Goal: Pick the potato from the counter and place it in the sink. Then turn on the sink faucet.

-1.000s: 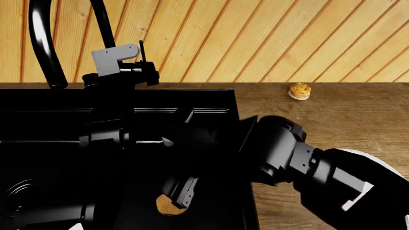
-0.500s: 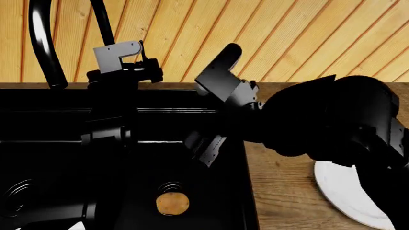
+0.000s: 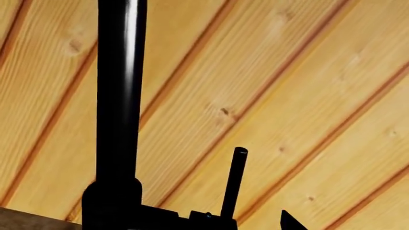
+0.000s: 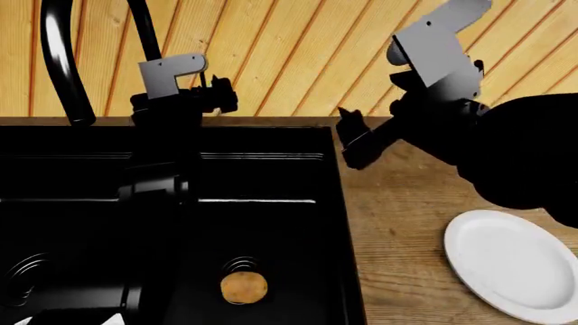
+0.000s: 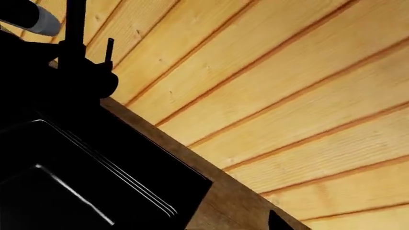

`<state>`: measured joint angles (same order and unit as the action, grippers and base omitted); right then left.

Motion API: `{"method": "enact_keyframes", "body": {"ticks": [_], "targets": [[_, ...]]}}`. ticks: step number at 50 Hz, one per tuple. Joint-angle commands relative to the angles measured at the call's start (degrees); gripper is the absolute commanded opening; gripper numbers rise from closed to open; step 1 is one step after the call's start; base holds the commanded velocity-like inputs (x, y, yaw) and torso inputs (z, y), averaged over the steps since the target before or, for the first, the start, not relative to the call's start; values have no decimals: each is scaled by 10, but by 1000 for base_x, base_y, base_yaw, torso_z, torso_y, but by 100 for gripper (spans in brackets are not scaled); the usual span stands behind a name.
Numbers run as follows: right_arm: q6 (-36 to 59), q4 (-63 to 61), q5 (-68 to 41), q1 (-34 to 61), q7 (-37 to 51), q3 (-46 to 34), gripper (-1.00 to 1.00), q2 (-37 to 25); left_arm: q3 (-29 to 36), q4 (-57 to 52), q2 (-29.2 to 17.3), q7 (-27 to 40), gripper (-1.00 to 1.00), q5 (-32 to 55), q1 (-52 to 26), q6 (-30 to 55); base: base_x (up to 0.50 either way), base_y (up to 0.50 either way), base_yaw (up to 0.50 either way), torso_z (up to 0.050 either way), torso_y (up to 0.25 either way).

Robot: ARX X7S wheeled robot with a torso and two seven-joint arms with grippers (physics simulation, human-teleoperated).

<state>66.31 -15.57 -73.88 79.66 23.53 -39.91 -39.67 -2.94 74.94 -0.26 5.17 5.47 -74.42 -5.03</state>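
The tan potato (image 4: 243, 287) lies in the black sink (image 4: 262, 176), on the right basin's drain, free of both grippers. The black faucet's gooseneck (image 4: 56, 61) and post (image 4: 145, 30) rise at the sink's back left; the post (image 3: 120, 96) and a slim upright lever (image 3: 233, 182) fill the left wrist view. My left gripper (image 4: 210, 100) is at the faucet's base beside the lever and looks open; one fingertip (image 3: 290, 223) shows. My right gripper (image 4: 352, 141) is open and empty, raised over the sink's right rim and the counter (image 4: 407, 203).
A white plate (image 4: 510, 264) lies on the counter at the front right, under my right arm. A wood-plank wall (image 4: 298, 54) stands right behind the sink and faucet. My left arm reaches across the sink's divider.
My right gripper has risen out of the right basin and swung up and right, leaving the potato on the drain. My left gripper has crept slightly right at the faucet base.
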Motion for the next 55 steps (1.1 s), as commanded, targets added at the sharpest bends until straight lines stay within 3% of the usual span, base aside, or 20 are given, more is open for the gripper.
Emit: {"method": "enact_keyframes", "body": {"ticks": [1,9,13,17,39,55], "targets": [[-51,1,22,-33,53,45,100,-43,119,0,2,22,100,99,-6,-4,0,0,0,0,0],[-92,11,25,-66,85,76,100,-52,287,-1,2,67,100,257,-9,-11,0,0,0,0,0],[-119,14,24,-87,103,98,100,-58,330,0,2,82,100,308,-16,-16,0,0,0,0,0],[-156,26,44,-118,115,111,100,-61,352,0,2,118,100,325,-29,-8,0,0,0,0,0],[-182,36,64,-134,105,110,100,-57,507,0,2,114,100,476,-46,-26,0,0,0,0,0],[-192,41,68,-142,95,108,100,-55,522,0,2,117,100,484,-52,-26,0,0,0,0,0]]}}
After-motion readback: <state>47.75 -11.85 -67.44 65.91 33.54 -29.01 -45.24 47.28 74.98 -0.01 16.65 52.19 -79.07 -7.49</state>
